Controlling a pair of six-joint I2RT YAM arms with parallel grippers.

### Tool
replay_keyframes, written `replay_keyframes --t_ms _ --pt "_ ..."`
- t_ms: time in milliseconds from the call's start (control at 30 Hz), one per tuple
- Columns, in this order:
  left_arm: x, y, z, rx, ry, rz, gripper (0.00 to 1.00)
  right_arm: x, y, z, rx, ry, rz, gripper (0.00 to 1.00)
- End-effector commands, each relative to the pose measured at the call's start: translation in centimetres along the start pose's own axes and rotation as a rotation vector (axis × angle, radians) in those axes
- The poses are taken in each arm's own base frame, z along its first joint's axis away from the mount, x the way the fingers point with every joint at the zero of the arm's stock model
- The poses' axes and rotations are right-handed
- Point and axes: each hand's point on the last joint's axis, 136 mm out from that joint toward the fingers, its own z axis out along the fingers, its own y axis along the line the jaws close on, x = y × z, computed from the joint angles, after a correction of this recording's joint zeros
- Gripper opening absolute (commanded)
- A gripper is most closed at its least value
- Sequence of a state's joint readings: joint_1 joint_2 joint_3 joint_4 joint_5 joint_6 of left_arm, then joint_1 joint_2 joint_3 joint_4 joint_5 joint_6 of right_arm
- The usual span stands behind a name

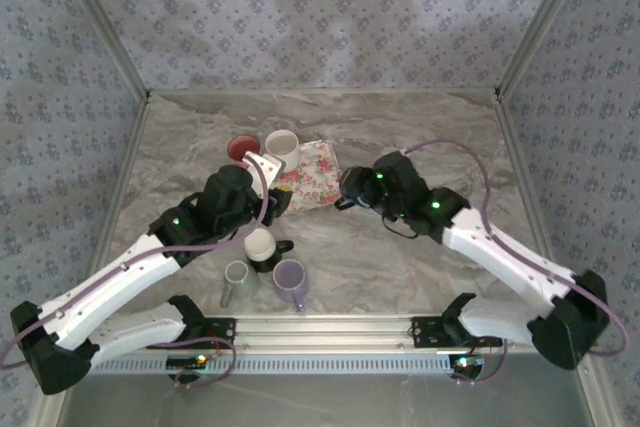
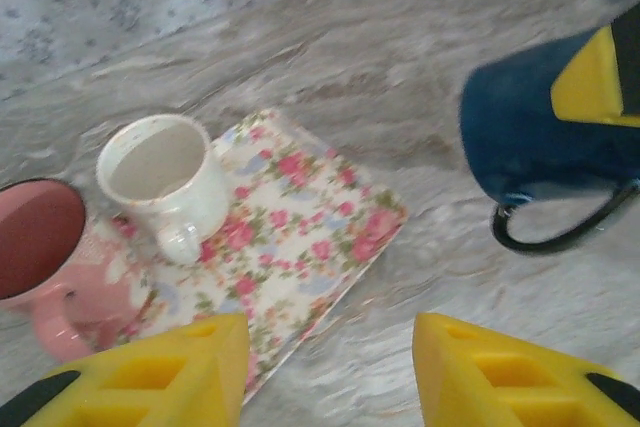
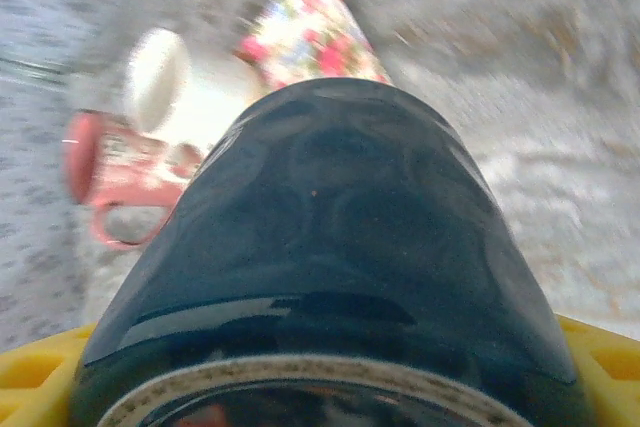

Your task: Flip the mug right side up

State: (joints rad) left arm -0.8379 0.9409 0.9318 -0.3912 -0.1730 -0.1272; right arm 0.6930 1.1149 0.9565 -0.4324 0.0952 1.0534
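Note:
The dark blue mug sits between the yellow fingers of my right gripper, which is shut on it. Its pale-ringed base faces the wrist camera. In the left wrist view the mug hangs on its side above the marble, black handle pointing down, with one yellow finger against it. From above, the right gripper is just right of the floral tray. My left gripper stands open over the tray's near edge with nothing between its fingers; it also appears in the top view.
A white mug stands upright on the floral tray. A pink mug stands beside it on the left. Near the arm bases are a white mug with a black handle, a grey mug and a lavender mug.

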Motion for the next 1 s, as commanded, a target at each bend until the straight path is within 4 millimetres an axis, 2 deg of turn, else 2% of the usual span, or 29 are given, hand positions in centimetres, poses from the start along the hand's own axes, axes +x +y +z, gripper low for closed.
replay_keyframes --t_ms 0,67,133,233,333,467,633,767,967 --pt "-3.2 -2.7 -2.3 0.188 -0.132 -0.102 0.56 -4.4 6.1 -4.4 -0.318 -0.169 -0.223 0.23" --pt "-3.8 -4.6 -2.9 0.355 -0.130 -0.183 0.58 -5.4 7.5 -6.5 -0.423 -0.203 -0.274 0.23" --pt "-4.8 -6.6 -3.6 0.594 -0.121 -0.301 0.62 -5.6 8.6 -8.3 -0.528 -0.215 -0.333 0.24" --pt "-6.1 -7.5 -4.0 0.775 -0.149 -0.401 0.65 -5.7 9.6 -10.4 -0.646 -0.232 -0.390 0.25" --pt "-6.7 -8.2 -4.5 0.883 -0.157 -0.417 0.66 -5.7 10.1 -12.1 -0.741 -0.243 -0.378 0.26" --pt "-7.8 -9.1 -4.5 1.004 -0.161 -0.473 0.64 -5.8 11.3 -13.9 -0.865 -0.254 -0.339 0.26" --pt "-9.4 -9.7 -4.7 1.137 -0.192 -0.559 0.65 -5.6 11.9 -15.1 -0.950 -0.264 -0.305 0.26" --pt "-9.5 -9.6 -3.8 1.154 -0.177 -0.602 0.65 -5.1 12.5 -15.8 -0.990 -0.253 -0.318 0.27" --pt "-9.6 -9.6 -3.2 1.154 -0.184 -0.617 0.65 -4.0 12.8 -16.0 -1.021 -0.226 -0.336 0.26"
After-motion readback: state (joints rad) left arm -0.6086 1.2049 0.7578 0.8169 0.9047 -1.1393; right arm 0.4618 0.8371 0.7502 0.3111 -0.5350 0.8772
